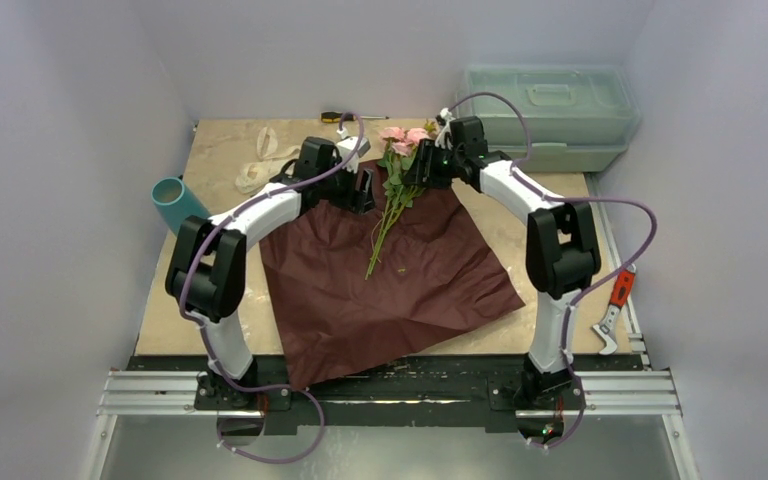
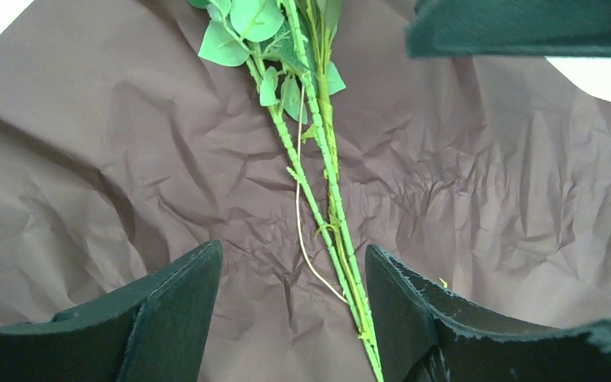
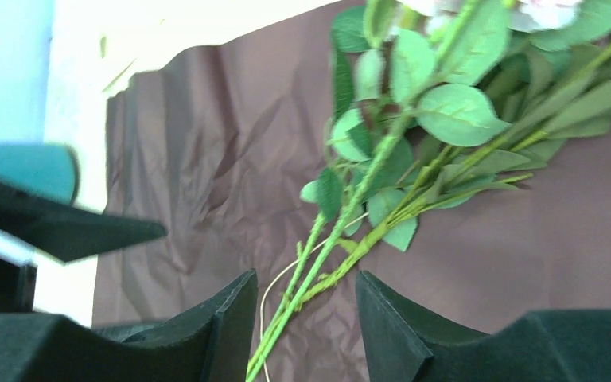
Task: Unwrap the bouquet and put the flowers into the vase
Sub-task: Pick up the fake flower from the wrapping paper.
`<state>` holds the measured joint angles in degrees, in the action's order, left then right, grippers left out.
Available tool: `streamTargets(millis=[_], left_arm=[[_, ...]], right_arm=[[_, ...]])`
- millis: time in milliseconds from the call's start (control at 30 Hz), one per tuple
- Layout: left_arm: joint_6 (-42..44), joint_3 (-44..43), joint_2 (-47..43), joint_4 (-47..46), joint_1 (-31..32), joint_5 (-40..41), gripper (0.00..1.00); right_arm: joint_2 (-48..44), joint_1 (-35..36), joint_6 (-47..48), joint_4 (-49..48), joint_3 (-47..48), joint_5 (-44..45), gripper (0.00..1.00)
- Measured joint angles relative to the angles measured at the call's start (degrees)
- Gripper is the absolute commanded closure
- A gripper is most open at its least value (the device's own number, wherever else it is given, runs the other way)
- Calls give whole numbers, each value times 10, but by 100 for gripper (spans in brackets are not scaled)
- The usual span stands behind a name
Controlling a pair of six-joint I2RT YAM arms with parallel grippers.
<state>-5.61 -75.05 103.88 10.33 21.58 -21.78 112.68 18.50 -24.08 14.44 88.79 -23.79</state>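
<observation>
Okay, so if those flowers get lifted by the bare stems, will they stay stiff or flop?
Probably top-heavy: the flowers carry blooms and leaves at one end, with thin bare stems at the other, so the heads may droop. Nothing visibly binds the stems, so they could splay apart. Likely light; the crumpled maroon paper underneath might shift too.

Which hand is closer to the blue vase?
Left. The left gripper is at the flower stems, right of the vase; the right gripper is farther right, by the leaves.
</observation>
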Motion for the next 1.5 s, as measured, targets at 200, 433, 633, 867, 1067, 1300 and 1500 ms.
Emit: streamTargets(millis=[200,433,633,867,1067,1300,1500], left_arm=[[-3,-1,8,5,1,8,33],[7,-1,8,8,1,10,32],[10,-1,8,16,1,12,32],[20,-1,8,26,1,17,30],[22,-1,8,31,1,23,26],[17,-20,39,9,1,17,21],[16,-31,69,-9,1,-8,19]], right_arm=[[61,1,-64,4,40,58,50],[98,0,-100,-4,72,62,50],[141,2,-107,-13,105,64,52],[182,8,-112,-20,126,68,80],[188,10,-125,-22,129,63,100],[134,10,-143,-23,90,40,100],[79,10,-154,-33,70,15,100]])
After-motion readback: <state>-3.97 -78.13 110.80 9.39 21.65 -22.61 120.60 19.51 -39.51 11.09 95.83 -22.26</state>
